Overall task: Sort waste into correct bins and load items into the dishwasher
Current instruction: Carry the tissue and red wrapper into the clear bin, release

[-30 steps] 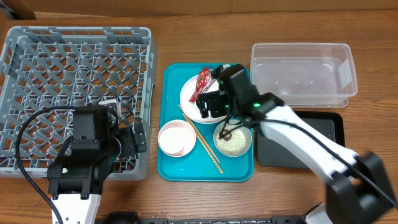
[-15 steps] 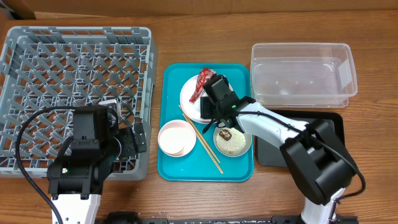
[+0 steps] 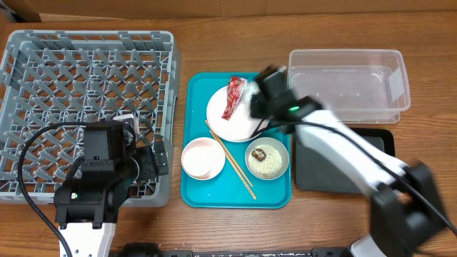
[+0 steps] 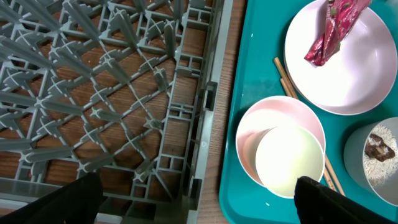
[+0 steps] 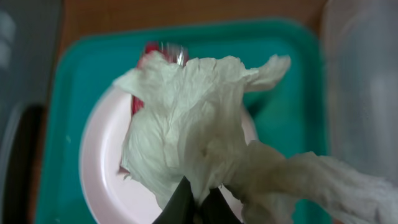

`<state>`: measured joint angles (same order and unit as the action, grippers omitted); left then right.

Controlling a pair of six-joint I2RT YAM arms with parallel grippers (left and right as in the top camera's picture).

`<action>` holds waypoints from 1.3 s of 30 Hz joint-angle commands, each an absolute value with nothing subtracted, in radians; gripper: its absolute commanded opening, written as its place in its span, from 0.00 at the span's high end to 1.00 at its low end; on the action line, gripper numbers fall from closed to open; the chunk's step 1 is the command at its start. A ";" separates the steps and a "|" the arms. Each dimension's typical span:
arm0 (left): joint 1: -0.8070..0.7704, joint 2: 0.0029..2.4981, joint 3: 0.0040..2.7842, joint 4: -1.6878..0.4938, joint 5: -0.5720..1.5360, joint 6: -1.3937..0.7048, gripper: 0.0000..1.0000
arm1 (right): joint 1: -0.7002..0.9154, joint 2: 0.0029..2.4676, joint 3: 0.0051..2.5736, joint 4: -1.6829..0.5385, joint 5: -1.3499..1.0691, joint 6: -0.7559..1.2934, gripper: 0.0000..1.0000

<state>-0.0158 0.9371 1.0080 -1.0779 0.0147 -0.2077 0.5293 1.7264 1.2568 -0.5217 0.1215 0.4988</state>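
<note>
Right jaws: closed on the crumpled white paper napkin (image 5: 186, 124), pinched at its lower edge. The napkin hangs clear above the right part of the round white plate (image 3: 232, 121), near the left wall of the clear rectangular plastic tub (image 3: 350, 82).

Left jaws: spread wide, holding nothing, over the right edge of the large grey plastic dish rack (image 3: 86, 93).

On the teal serving tray (image 3: 196, 89):
- The crinkled shiny red wrapper (image 3: 233, 98) lies on the plate.
- The pale pink bowl (image 4: 261, 121) holds a small white cup (image 4: 289, 158).
- The pale grey-green bowl (image 3: 268, 160) holds rice and a brown lump.
- Two thin wooden chopsticks (image 3: 230, 158) lie between the bowls.

The shallow black rectangular tray (image 3: 378, 153) sits on the desk (image 3: 214, 36), just below the tub in the overhead view.
</note>
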 commanded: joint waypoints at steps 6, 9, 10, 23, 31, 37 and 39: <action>-0.020 0.934 1.035 -1.073 0.019 -0.214 0.00 | 0.345 1.565 1.300 -0.662 0.210 0.467 0.96; -0.020 0.934 1.035 -1.073 0.019 -0.214 0.00 | 0.295 1.574 1.282 -0.688 0.209 0.467 0.92; -0.020 0.934 1.035 -1.073 0.019 -0.214 0.00 | 0.280 1.578 1.276 -0.686 0.209 0.467 0.75; -0.020 0.934 1.035 -1.073 0.019 -0.214 0.00 | 0.422 1.589 1.297 -0.427 -0.046 0.468 0.23; -0.020 0.934 1.035 -1.073 0.019 -0.214 0.00 | 0.610 1.760 1.297 -0.353 0.125 0.474 0.23; -0.020 0.934 1.035 -1.074 0.019 -0.214 0.00 | 0.658 1.916 1.297 -0.265 0.141 0.515 0.23; -0.020 0.934 1.035 -1.074 0.019 -0.214 0.00 | 0.661 1.957 1.297 -0.246 0.138 0.547 0.25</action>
<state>-0.0154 0.9371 1.0084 -1.0771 0.0151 -0.2081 0.6544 1.9171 1.2800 -0.2707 0.1074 0.4953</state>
